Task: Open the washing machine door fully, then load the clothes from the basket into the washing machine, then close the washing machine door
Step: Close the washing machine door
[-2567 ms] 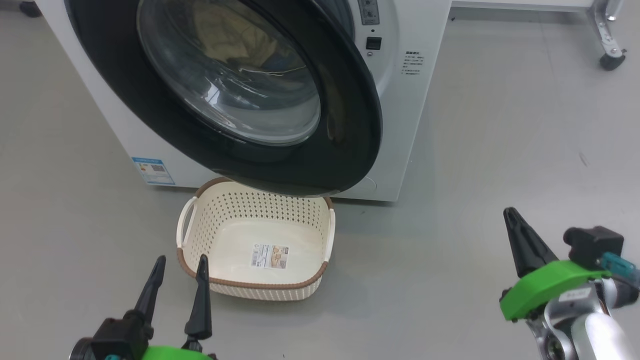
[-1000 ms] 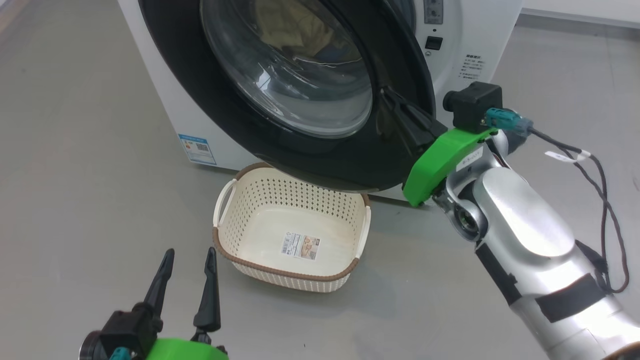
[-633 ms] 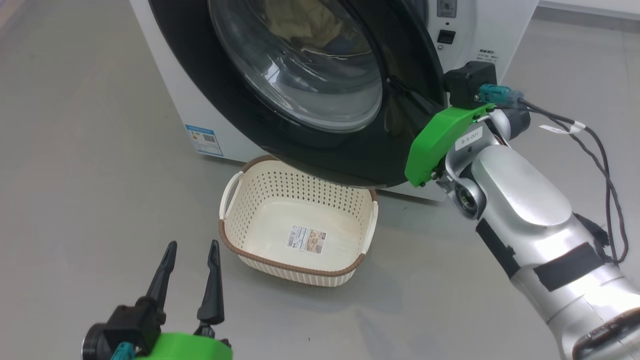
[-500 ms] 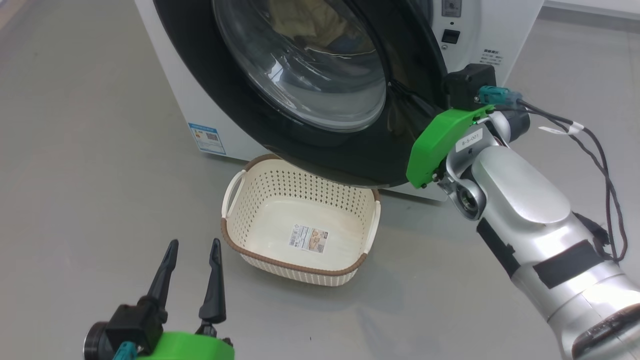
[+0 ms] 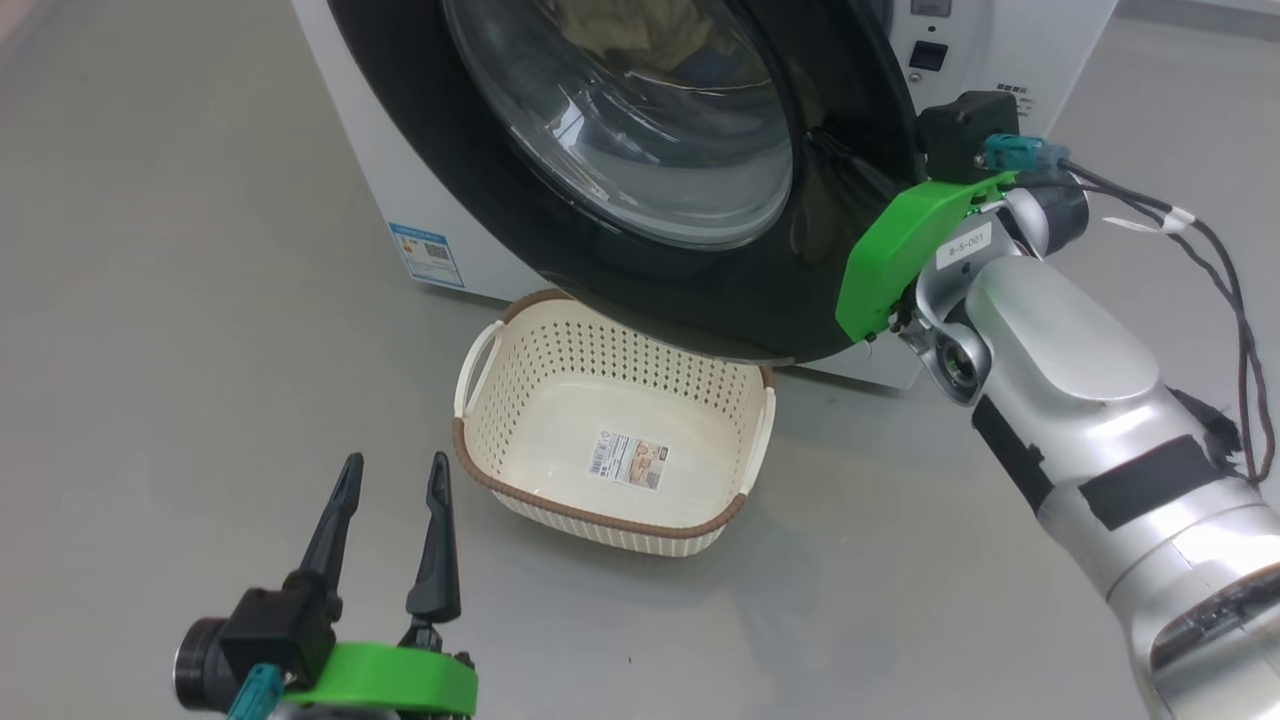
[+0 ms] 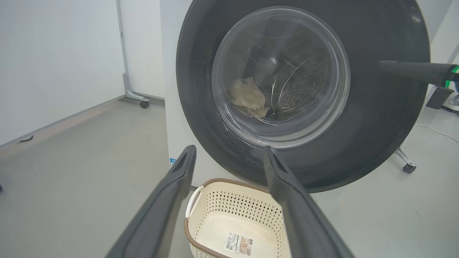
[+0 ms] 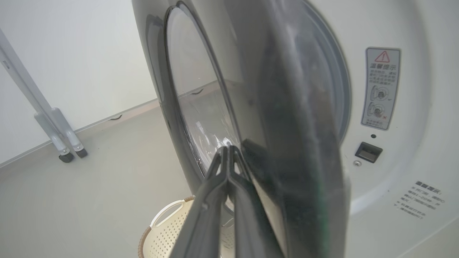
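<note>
Slightly ajar door [image 5: 700,290], free edge rightward

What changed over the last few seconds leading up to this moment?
The right gripper, shut, rose from low on the right to the free edge of the washing machine door, fingers lying along its black ring. Nothing was grasped or released. The left gripper stayed open and low, the basket empty, the door ajar.

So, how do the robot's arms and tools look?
The left tool and the right tool have two long tapered black fingers on a bright green mount. The right forearm is silver with black bands, a white label and dark twisted cables.
</note>
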You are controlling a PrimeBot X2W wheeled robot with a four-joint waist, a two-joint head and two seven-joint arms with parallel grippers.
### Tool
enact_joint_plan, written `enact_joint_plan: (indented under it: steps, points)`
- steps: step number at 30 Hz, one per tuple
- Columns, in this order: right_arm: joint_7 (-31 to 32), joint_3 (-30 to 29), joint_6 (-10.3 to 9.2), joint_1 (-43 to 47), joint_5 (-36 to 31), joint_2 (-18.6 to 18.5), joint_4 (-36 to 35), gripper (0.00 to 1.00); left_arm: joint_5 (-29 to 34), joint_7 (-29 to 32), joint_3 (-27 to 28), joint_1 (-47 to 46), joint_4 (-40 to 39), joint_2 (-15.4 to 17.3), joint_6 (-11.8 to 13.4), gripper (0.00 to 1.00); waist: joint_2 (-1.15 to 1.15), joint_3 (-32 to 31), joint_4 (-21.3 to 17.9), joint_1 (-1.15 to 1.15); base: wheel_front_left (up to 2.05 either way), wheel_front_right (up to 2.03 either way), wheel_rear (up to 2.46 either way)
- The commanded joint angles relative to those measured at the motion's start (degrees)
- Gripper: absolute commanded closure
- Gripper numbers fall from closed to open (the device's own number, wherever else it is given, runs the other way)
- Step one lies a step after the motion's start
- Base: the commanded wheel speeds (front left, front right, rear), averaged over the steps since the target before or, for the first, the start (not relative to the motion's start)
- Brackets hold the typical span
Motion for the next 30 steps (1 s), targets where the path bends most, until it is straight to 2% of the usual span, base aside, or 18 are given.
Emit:
enact_joint_plan:
  steps: [1,15,30]
  points:
    - [-0.78,0.26,0.01,-2.48,0.58,0.24,-0.95,1.0,0.68,-0.63,2.47,-2.51,-1.51,0.28,-0.01,0.0,0.0,0.17,0.0,0.0,0.0,0.0,0.0]
    - [-2.11,0.22,0.01,-7.53,2.8,-3.65,3.21,1.0,2.43,-0.63,3.16,-4.52,-1.78,-1.75,-1.53,0.0,0.0,3.22,0.91,0.0,0.0,0.0,0.0]
    - [-2.67,-0.5,0.01,-14.85,4.29,-9.99,7.61,1.0,4.65,-0.63,3.43,-7.76,-1.51,-5.17,-4.0,0.0,0.0,8.07,4.79,0.0,0.0,0.0,0.0]
